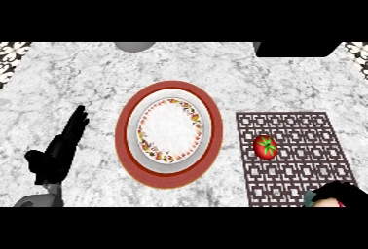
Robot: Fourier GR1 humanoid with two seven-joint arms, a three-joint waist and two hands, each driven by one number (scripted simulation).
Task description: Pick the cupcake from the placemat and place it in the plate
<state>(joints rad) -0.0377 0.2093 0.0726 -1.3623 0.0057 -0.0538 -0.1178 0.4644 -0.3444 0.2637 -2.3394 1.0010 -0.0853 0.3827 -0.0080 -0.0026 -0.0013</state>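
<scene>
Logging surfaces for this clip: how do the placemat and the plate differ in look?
The placemat is rectangular, dark, with a lattice pattern; the plate is round, white, with a floral rim. The placemat lies bare on the counter at right; the plate sits centred on a red round mat. The placemat bears a tomato; the plate bears nothing.

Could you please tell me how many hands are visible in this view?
2: the left hand rests open over the counter left of the plate; the right hand is at the placemat's near right corner, mostly cut off.
</scene>
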